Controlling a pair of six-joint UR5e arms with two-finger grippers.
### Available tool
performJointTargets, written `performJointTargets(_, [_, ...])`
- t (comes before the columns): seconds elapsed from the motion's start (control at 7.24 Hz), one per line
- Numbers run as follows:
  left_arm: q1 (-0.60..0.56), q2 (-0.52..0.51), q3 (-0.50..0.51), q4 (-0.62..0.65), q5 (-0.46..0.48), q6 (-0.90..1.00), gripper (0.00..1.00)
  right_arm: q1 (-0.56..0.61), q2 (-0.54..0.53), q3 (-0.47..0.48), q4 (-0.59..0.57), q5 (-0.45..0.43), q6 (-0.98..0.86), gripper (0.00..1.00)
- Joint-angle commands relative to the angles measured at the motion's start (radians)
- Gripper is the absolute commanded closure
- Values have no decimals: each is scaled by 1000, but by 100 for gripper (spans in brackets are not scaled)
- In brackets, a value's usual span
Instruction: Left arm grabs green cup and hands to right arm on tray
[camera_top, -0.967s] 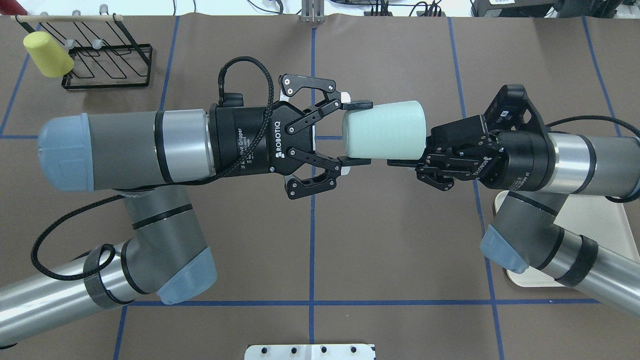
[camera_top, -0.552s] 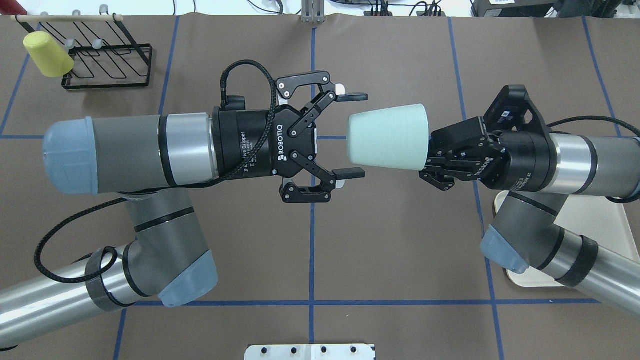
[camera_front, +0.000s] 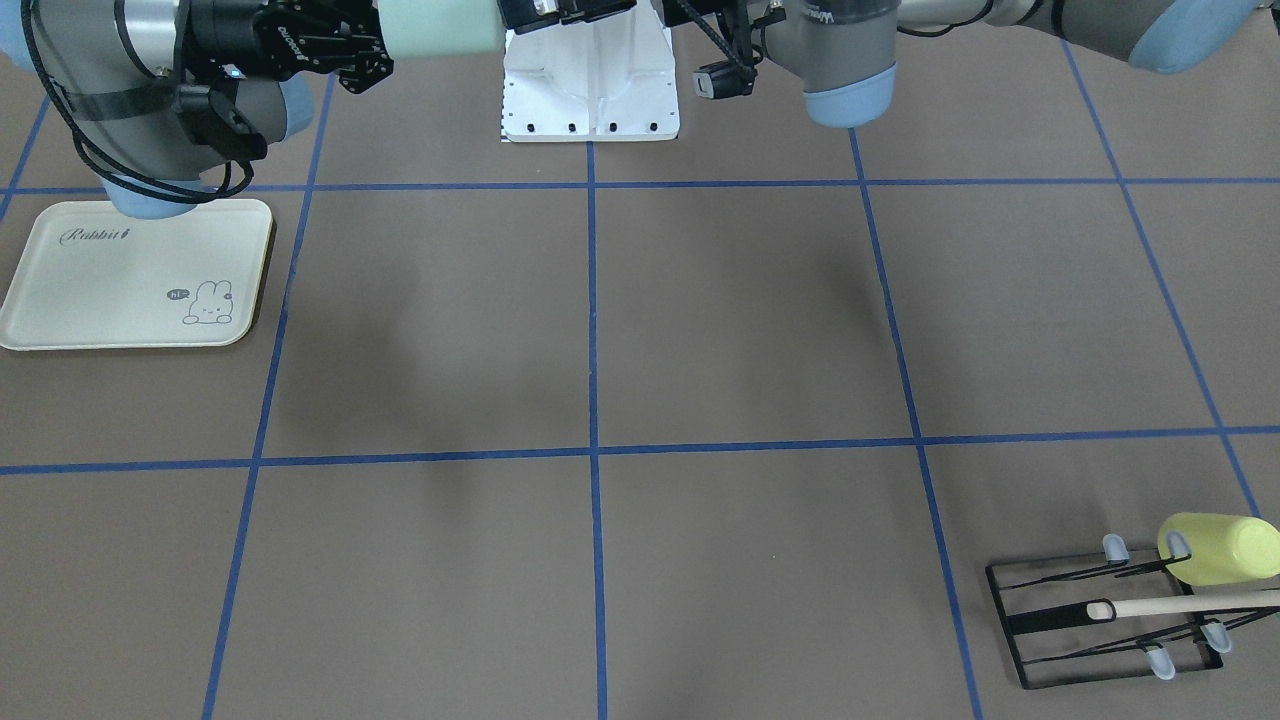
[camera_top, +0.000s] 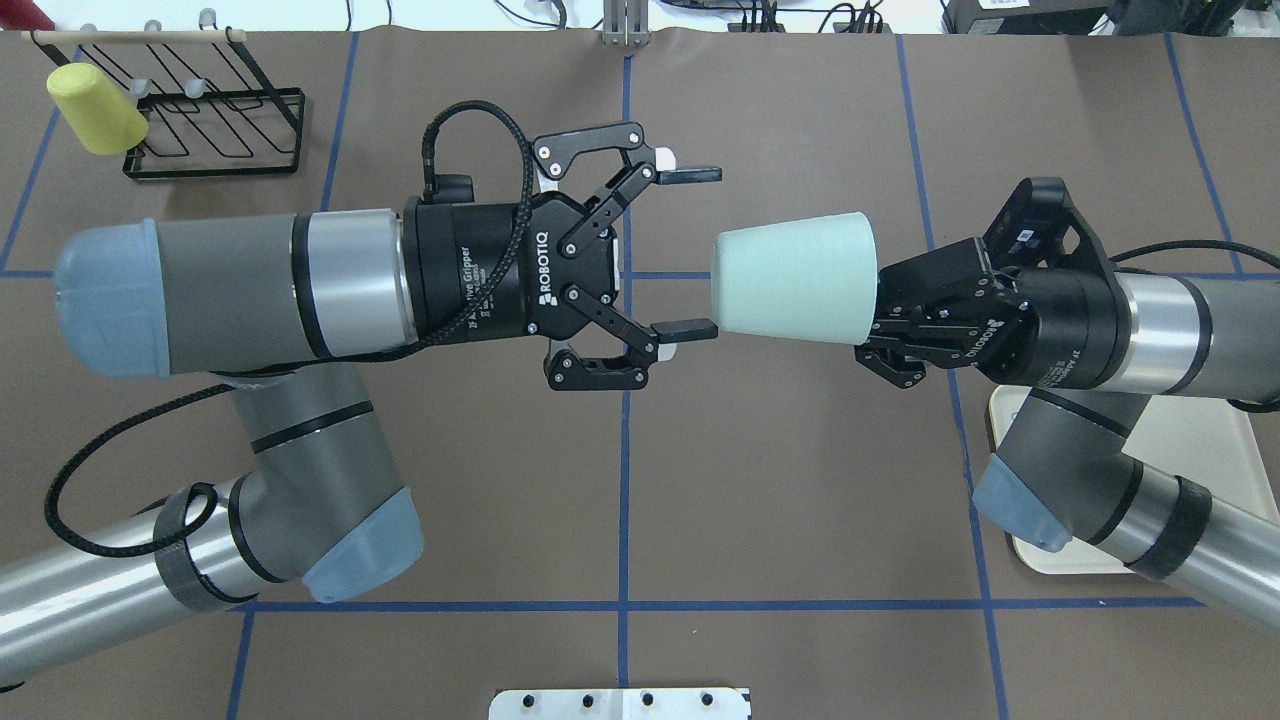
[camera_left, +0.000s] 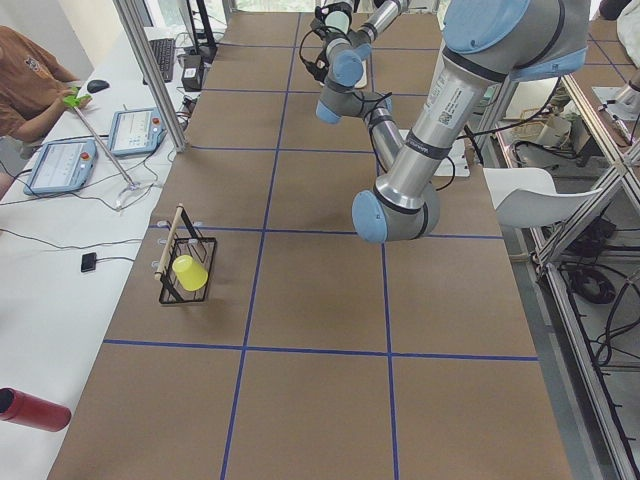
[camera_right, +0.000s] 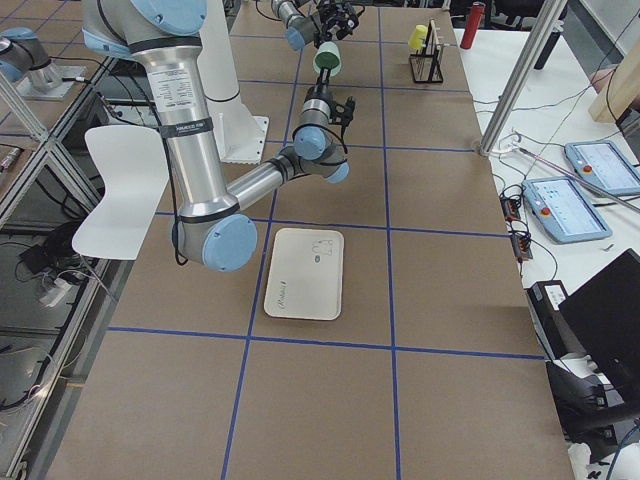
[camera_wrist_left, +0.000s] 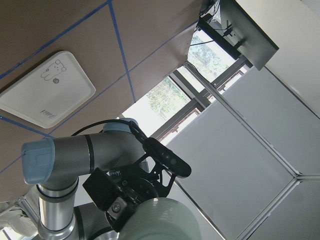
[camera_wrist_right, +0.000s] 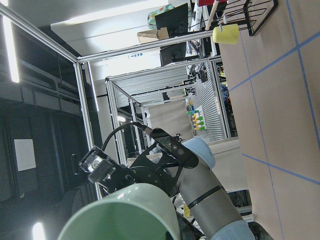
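Observation:
The pale mint-green cup is held on its side in mid-air above the table's middle, narrow end towards my left arm. My right gripper is shut on the cup's wide rim end. My left gripper is open and empty, a short gap to the left of the cup, not touching it. The cup also shows in the front view, in the left wrist view and in the right wrist view. The cream tray lies flat under my right arm, partly hidden in the overhead view.
A black wire rack with a yellow-green cup on it stands at the far left corner. The white robot base plate sits at the near edge. Blue tape lines cross the brown table.
My left gripper opened, let go of the green cup and drew back to the left. My right gripper keeps the cup and has shifted it slightly right.

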Motion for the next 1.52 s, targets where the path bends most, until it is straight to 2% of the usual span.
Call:
performJointTargets(0.0, [-38, 27, -4, 92, -7, 154, 0, 47, -67, -14, -83, 8, -21, 100])
performJointTargets(0.28, [-79, 36, -5, 194, -38, 266, 0, 89, -203, -1, -211, 20, -178, 100])
performJointTargets(0.41, [-111, 35, -2, 251, -49, 298, 0, 126, -251, -3, -310, 87, -273, 100])
performJointTargets(0.55, [-115, 36, -2, 309, -51, 372, 0, 219, -270, -1, -428, 211, -349, 100])
performJointTargets(0.69, [-115, 33, -7, 394, -51, 430, 0, 337, -270, -1, -599, 376, -482, 100])
performJointTargets(0.83, [-115, 33, -24, 443, -51, 460, 0, 409, -290, 2, -731, 467, -617, 100])
performJointTargets(1.1, [-124, 33, -25, 471, -51, 460, 0, 416, -363, 8, -924, 475, -701, 100])
performJointTargets(1.24, [-124, 33, -25, 485, -51, 460, 0, 418, -391, 6, -973, 462, -708, 100])
performJointTargets(1.38, [-124, 33, -24, 497, -51, 461, 0, 416, -451, 6, -978, 412, -819, 100])
